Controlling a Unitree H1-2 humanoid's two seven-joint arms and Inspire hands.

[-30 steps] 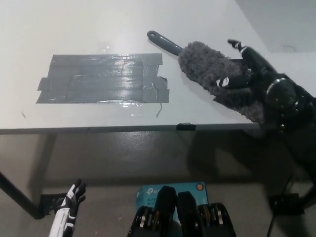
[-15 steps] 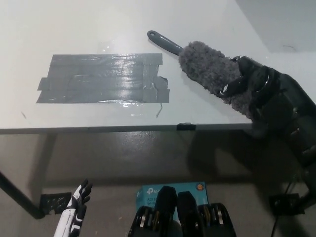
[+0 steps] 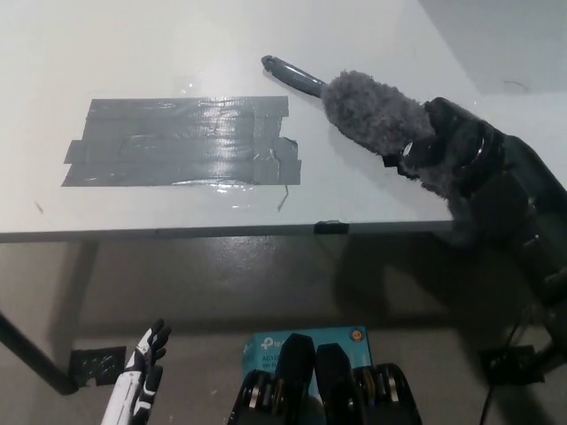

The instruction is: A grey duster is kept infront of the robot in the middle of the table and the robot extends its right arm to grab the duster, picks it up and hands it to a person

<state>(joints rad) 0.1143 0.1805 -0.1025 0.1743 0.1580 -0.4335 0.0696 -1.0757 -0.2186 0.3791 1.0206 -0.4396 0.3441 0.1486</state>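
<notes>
White table point(image 3: 177, 53) fills upper frame, with a glossy patch of grey tape strips point(image 3: 182, 142) stuck to it, catching glare. Dark table leg point(image 3: 35, 359) angles down at lower left over a dull grey-brown floor point(image 3: 230, 283). Blue box point(image 3: 306, 338) sits on floor at bottom centre.

Hardly any legible text in view
The teal box point(image 3: 306, 341) on the floor below the tabletop point(image 3: 372, 190) bears white print, too small and half hidden to read.

Single head view, steeply down onto table point(image 3: 372, 35).
</notes>
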